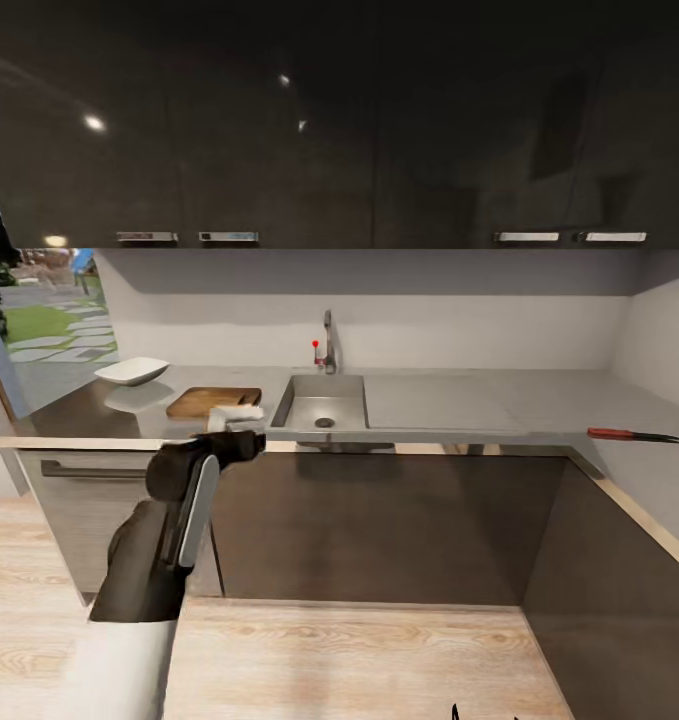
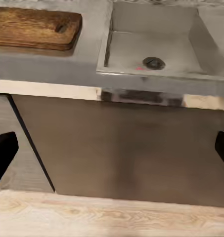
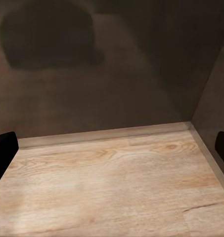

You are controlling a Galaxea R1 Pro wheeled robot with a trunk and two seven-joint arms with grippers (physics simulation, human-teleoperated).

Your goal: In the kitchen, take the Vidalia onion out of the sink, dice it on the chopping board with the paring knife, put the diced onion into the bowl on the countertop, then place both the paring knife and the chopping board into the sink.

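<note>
The brown chopping board point(image 1: 214, 402) point(image 2: 35, 28) lies on the grey countertop point(image 1: 459, 405) just left of the steel sink point(image 1: 319, 402) point(image 2: 156, 47), whose basin holds nothing but its drain. The white bowl point(image 1: 131, 371) stands further left. Far to the right, the red-handled paring knife point(image 1: 634, 434) lies near the counter's front edge. My left gripper point(image 1: 237, 418) point(image 2: 112, 153) hovers at the counter's front edge, in front of the board and sink, open with nothing between its fingers. My right gripper point(image 3: 112, 148) hangs low and open, facing floor and cabinet. The Vidalia onion is out of view.
A chrome tap point(image 1: 328, 345) with a red knob stands behind the sink. Dark upper cabinets point(image 1: 379, 130) hang above. The counter turns a corner at the right point(image 1: 639, 510). Glass doors point(image 1: 39, 320) are at the left, and pale wood floor point(image 1: 359, 660) lies below.
</note>
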